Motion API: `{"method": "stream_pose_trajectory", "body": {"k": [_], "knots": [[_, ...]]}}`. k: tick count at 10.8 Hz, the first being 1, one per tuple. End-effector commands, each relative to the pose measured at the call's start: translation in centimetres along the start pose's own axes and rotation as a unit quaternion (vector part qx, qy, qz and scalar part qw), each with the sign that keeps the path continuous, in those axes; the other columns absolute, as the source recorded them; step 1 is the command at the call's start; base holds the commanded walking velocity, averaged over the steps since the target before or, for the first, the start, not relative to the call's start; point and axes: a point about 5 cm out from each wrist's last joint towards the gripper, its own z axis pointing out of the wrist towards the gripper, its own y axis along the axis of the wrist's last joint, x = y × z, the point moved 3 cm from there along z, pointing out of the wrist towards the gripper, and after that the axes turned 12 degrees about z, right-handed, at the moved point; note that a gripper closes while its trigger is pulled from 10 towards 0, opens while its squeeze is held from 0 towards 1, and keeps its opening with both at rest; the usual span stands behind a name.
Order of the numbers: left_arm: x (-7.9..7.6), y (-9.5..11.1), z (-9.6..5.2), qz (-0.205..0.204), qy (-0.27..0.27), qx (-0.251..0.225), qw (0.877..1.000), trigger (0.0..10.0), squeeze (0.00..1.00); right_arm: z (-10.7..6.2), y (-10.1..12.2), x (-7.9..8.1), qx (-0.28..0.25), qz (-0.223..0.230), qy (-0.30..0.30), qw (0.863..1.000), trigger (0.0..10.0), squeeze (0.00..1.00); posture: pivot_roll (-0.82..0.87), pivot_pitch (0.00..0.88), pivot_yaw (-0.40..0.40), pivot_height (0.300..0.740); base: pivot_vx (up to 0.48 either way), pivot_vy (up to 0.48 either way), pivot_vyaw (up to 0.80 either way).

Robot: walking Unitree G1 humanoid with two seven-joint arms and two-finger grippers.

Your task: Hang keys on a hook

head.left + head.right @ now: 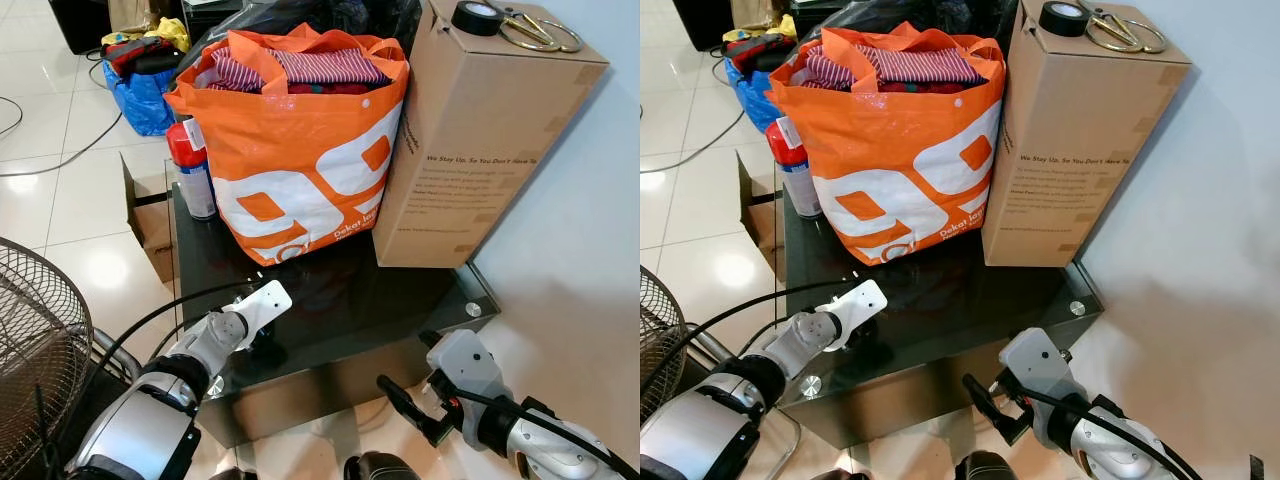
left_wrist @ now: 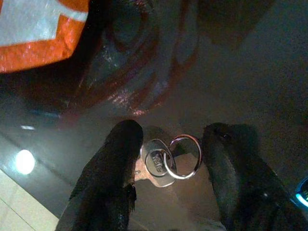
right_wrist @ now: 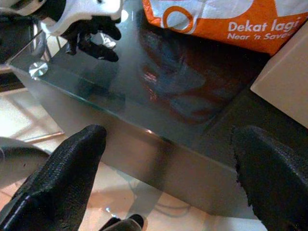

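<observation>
1. Keys (image 2: 166, 161), a small bunch on a ring, lie flat on the dark glass table (image 1: 400, 300) near its front left corner; no hook is visible.
2. Step in hand, as I judge it, is the pickup; the left gripper (image 2: 168, 168) straddles the keys, one finger to each side, spread and gripping nothing.
3. Next move calls for lowering until the fingertips meet the glass, then closing squarely; flat metal on glass may slide away.
4. Left arm reaches forward over the table edge, wrist angled down, in front of the orange bag (image 1: 300, 150); right gripper (image 3: 168, 173) hangs wide open and empty above the table's front edge.
</observation>
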Motion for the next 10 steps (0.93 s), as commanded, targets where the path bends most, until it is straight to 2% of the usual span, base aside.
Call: {"method": "stream_pose_trajectory", "body": {"k": [1,2,5,10], "knots": [[-1.32,-1.18,0.03,-0.014,-0.024,0.030,0.999,0.0,0.00,-0.15,-0.11,-0.39,0.002,0.001,-0.001,1.000,10.0,0.00,-0.35,0.100,-0.052,0.740,0.000,0.000,0.00],[-1.65,-1.10,0.10,-0.033,-0.031,0.037,0.998,0.0,0.00,-0.21,-0.19,-0.64,0.005,-0.002,-0.002,1.000,10.0,0.00,-0.35,0.096,-0.049,0.740,0.000,0.000,0.00],[-1.56,-0.75,0.15,-0.052,-0.035,0.043,0.997,0.0,0.00,-0.28,-0.25,-1.00,0.009,-0.007,0.000,1.000,10.0,0.00,-0.35,0.086,-0.041,0.740,0.000,0.000,0.00],[-1.35,-0.97,0.07,-0.060,-0.028,0.050,0.997,0.0,0.00,-0.12,-0.32,-1.10,0.008,-0.010,0.002,1.000,10.0,0.00,-0.34,0.078,-0.040,0.740,0.000,0.000,0.00]]}}
